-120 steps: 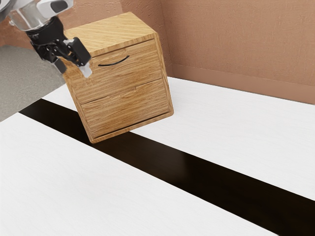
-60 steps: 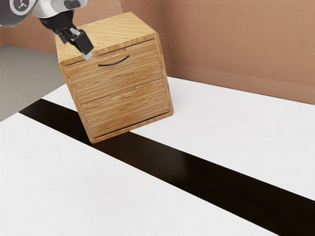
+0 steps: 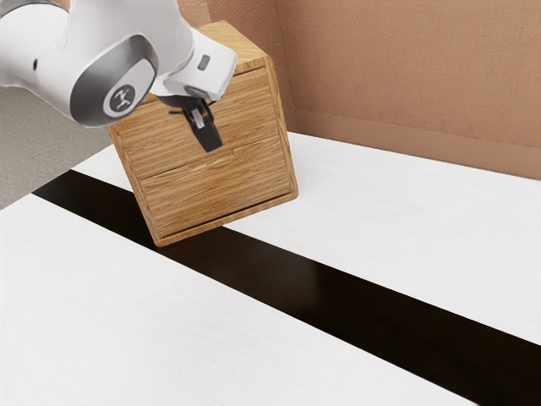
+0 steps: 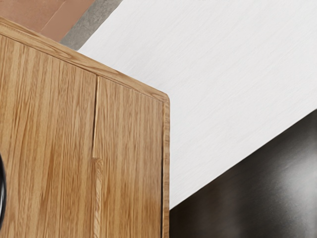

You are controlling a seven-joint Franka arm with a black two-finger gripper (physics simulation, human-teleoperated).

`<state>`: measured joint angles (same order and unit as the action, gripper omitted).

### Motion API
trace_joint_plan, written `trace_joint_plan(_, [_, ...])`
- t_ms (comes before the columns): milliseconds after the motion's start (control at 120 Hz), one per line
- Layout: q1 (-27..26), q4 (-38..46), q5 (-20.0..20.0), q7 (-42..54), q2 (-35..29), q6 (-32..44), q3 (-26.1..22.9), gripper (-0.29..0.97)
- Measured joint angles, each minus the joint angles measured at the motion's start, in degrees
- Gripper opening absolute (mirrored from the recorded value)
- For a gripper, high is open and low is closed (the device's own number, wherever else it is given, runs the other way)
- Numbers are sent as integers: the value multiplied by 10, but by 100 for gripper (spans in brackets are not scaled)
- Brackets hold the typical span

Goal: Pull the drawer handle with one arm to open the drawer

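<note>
The wooden cabinet [image 3: 221,173] stands on the white desk [image 3: 406,220] near its far corner, at the exterior view's left, and it is turned a little so that its front faces the near edge at an angle. Its lower front edge lies beside the black stripe [image 3: 338,296] that crosses the desk from side to side. The cabinet has two drawers, the upper drawer [image 3: 249,106] and the lower drawer [image 3: 220,182]. Both fronts look level with the frame, so the upper drawer seems closed.

The white arm [image 3: 101,59] comes in from the exterior view's upper left and covers the cabinet's top corner on that side. The black gripper [image 3: 205,131] points down in front of the upper drawer, about at the middle of its front. I cannot tell whether the gripper is open or closed.

In the wrist view the handle [image 4: 1,193] appears as a thin dark curve on the wood. Beside the cabinet are the white desk and the black stripe.
</note>
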<state>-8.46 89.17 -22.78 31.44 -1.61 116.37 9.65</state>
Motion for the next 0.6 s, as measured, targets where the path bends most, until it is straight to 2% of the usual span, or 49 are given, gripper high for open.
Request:
trace_joint_plan(167, [6,33,-4,19,-2,31,13,66])
trace_joint_plan(442, [103,46,-5,40,5,84,8,66])
trace_joint_plan(600, [137,45,-11,50,6,103,-2,66])
